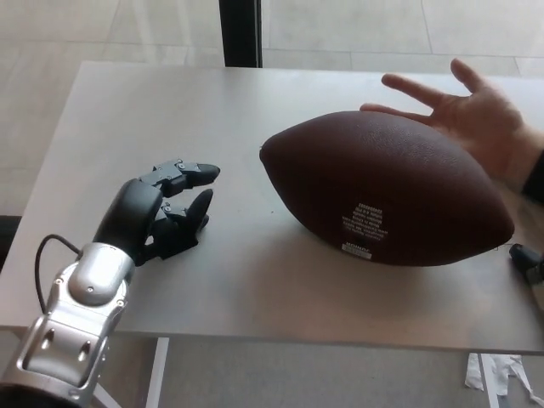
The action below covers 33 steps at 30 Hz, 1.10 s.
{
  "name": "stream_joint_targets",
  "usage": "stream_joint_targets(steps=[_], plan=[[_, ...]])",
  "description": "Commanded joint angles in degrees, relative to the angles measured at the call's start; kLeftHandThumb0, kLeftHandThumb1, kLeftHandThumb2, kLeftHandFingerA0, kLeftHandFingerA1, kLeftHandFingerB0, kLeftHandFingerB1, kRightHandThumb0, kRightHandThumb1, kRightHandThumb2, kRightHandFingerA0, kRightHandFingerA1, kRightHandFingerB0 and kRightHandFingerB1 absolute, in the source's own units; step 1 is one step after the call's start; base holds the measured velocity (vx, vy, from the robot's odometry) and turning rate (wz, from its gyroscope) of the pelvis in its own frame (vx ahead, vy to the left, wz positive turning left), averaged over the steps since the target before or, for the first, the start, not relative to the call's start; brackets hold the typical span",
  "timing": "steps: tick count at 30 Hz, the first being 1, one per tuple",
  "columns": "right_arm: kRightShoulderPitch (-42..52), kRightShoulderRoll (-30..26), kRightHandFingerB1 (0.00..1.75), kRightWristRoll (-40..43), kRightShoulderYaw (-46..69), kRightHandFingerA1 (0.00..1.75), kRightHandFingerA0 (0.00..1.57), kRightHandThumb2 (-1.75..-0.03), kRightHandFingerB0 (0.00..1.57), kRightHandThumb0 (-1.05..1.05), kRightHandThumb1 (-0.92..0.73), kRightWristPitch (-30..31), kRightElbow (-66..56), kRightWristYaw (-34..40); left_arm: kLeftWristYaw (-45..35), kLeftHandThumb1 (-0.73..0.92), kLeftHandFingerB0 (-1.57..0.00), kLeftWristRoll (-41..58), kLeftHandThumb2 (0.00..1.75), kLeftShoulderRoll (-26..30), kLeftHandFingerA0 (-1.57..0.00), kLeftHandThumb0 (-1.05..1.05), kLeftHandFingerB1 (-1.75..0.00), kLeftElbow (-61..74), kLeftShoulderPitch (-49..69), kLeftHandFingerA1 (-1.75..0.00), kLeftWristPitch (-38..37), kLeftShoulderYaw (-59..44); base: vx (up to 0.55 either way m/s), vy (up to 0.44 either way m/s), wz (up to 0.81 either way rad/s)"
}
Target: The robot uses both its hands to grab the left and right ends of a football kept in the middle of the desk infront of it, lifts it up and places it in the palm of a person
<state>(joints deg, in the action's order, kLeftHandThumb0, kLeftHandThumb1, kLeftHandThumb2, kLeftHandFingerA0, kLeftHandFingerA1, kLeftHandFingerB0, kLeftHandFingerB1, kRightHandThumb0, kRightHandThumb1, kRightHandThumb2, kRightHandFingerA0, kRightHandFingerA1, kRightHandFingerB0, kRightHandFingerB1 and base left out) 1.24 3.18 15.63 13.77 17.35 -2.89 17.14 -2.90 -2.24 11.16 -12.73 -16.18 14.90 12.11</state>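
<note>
A dark brown pebbled leather football (387, 191) with white print lies on the pale grey rectangular table (170, 119). The black left hand (166, 212) hovers low, left of the ball and apart from it, fingers (194, 172) spread. A person's open palm (476, 123) waits behind the ball's right end.
</note>
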Motion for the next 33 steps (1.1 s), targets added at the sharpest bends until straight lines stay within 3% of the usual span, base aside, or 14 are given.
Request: stream_joint_targets(steps=[1,2,3,6,8,10,11,12,14,24,25,27,28,33], plan=[[0.6,0.92,0.32,-1.58,-0.4,0.5,0.56,-0.67,0.39,-0.78,-0.88,0.78,0.05,0.37,0.79,0.92,-0.32,-3.03,0.79,-0.44,-0.49,-0.8,-0.43,-3.9,1.04,-0.59,0.4,0.3,0.0,0.0,0.0],[0.3,1.04,0.47,-2.22,-0.67,0.61,0.5,-1.08,0.3,-0.75,-0.7,0.55,0.11,0.65,1.08,0.92,-0.31,-3.24,0.79,-0.66,-0.5,-0.8,-0.43,-4.47,0.76,-0.59,0.41,0.26,0.0,0.0,0.0],[-0.44,1.57,0.48,-2.12,-0.76,0.62,0.53,-1.08,0.34,-0.78,-0.71,0.78,0.01,0.99,1.79,0.79,-0.27,-2.75,1.13,-1.62,-0.47,-0.74,-0.53,-5.43,-0.01,-0.65,1.22,-0.46,0.0,0.0,0.0],[-0.26,1.67,0.32,-3.35,-2.19,0.56,0.55,-0.67,0.39,-0.8,-0.89,0.01,-0.9,0.1,2.68,0.92,-0.27,-3.0,0.8,-2.85,-0.5,-0.77,-0.44,-6.93,-1.04,-0.59,1.0,-1.14,0.0,0.0,0.0],[0.17,1.92,0.32,-4.18,-3.43,0.53,0.55,-0.67,0.39,-0.8,-0.9,0.25,-2.13,0.21,3.58,0.81,-0.23,-3.11,1.13,-3.88,-0.47,-0.73,-0.52,-7.95,-1.54,-0.64,0.68,-1.48,0.0,0.0,0.0],[0.32,2.32,0.32,-4.13,-3.9,0.52,0.56,-0.67,0.4,-0.8,-0.89,0.37,-2.61,0.2,3.99,0.92,-0.25,-2.91,0.78,-4.64,-0.54,-0.78,-0.43,-8.36,-1.49,-0.58,0.18,-2.23,0.0,0.0,0.0],[0.04,2.25,0.32,-4.3,-4.13,0.5,0.55,-0.68,0.37,-0.79,-0.89,0.49,-2.65,0.17,4.62,0.82,-0.22,-2.74,1.15,-5.79,-0.52,-0.77,-0.51,-8.82,-2.03,-0.66,0.67,-2.59,0.0,0.0,0.0],[-0.14,2.02,0.47,-4.0,-3.92,0.59,0.48,-1.09,0.31,-0.82,-0.75,0.44,-2.55,-0.25,5.42,0.83,-0.22,-2.77,1.15,-6.88,-0.52,-0.77,-0.51,-9.64,-2.6,-0.66,0.53,-2.86,0.0,0.0,0.0],[-0.32,2.02,0.32,-4.12,-3.91,0.52,0.54,-0.67,0.37,-0.81,-0.89,0.27,-2.51,-0.24,6.21,0.84,-0.19,-2.31,1.16,-8.1,-0.52,-0.78,-0.49,-10.39,-3.15,-0.64,1.18,-3.92,0.0,0.0,0.0],[-2.14,2.91,0.34,-4.23,-2.19,0.52,0.59,-0.66,0.46,-0.78,-0.87,0.39,-1.56,1.09,8.27,0.85,-0.14,0.52,1.18,-15.85,-0.47,-0.84,-0.46,-15.0,-4.98,-0.64,-0.57,-10.21,0.0,0.0,0.0],[-2.24,2.95,0.33,-4.46,-2.22,0.52,0.57,-0.67,0.44,-0.78,-0.87,0.2,-1.34,0.92,8.11,0.91,-0.15,0.28,0.86,-16.13,-0.48,-0.87,-0.39,-15.14,-5.2,-0.59,-0.48,-10.0,0.0,0.0,0.0],[-2.22,2.34,0.33,-5.29,-2.46,0.51,0.56,-0.68,0.4,-0.76,-0.89,-0.42,-0.62,0.2,6.77,0.84,-0.11,-0.33,1.2,-16.1,-0.46,-0.83,-0.44,-16.36,-6.47,-0.67,-0.43,-8.97,0.0,0.0,0.0],[-2.17,2.35,0.49,-5.31,-2.41,0.62,0.51,-1.08,0.33,-0.76,-0.72,-0.67,-0.53,0.05,6.24,0.86,-0.04,-0.44,1.23,-15.93,-0.42,-0.83,-0.41,-16.5,-6.89,-0.67,-0.42,-8.58,0.0,0.0,0.0],[-1.8,1.87,0.49,-4.94,-1.58,0.62,0.52,-1.07,0.34,-0.76,-0.71,-0.53,-0.72,-0.91,5.84,0.92,-0.11,-1.34,0.9,-16.39,-0.43,-0.82,-0.39,-19.95,-12.72,-0.64,0.93,-6.74,0.0,0.0,0.0]])
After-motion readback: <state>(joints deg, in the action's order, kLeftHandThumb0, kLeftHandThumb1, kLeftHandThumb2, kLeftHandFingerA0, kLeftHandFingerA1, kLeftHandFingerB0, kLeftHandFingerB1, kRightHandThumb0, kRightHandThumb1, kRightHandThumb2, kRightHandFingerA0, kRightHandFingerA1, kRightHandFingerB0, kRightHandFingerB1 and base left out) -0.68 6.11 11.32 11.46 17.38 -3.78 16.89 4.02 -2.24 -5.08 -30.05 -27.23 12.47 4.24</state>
